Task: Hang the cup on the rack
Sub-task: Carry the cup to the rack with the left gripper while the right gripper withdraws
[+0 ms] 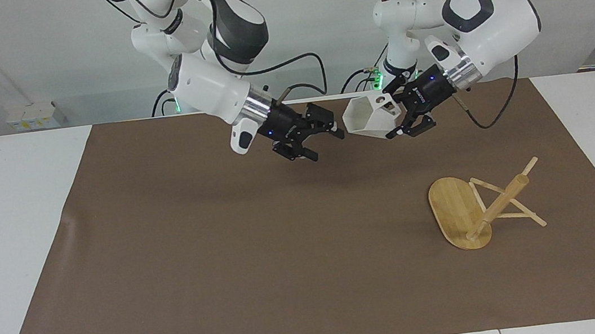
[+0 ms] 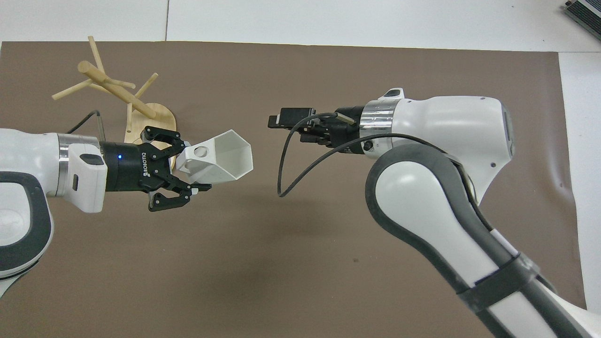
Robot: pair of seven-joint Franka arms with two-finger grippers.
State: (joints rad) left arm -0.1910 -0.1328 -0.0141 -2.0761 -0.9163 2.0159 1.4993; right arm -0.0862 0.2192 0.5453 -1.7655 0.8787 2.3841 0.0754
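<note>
1. Plainly, the main risk is the white faceted cup [image 1: 370,117] slipping or twisting: the left gripper [image 1: 409,113] pinches it only at the handle end, so the whole body hangs out sideways, and a quick swing could turn it in the jaws.
2. Next, the bamboo rack [image 1: 479,210] has thin pegs and the handle's round hole is small; a tilted approach would likely knock a peg or push the rack across the brown mat [image 1: 201,258] rather than threading it.
3. The cup is in the air over the mat near the robots, well apart from the rack, which stands farther out toward the left arm's end.
4. The left arm reaches in sloping down, its gripper closed on the cup, whose open mouth faces the right gripper [image 1: 311,134].
5. The right arm slopes down over the mat beside the cup, clear of it, holding nothing, jaws parted; it is drawing back.
</note>
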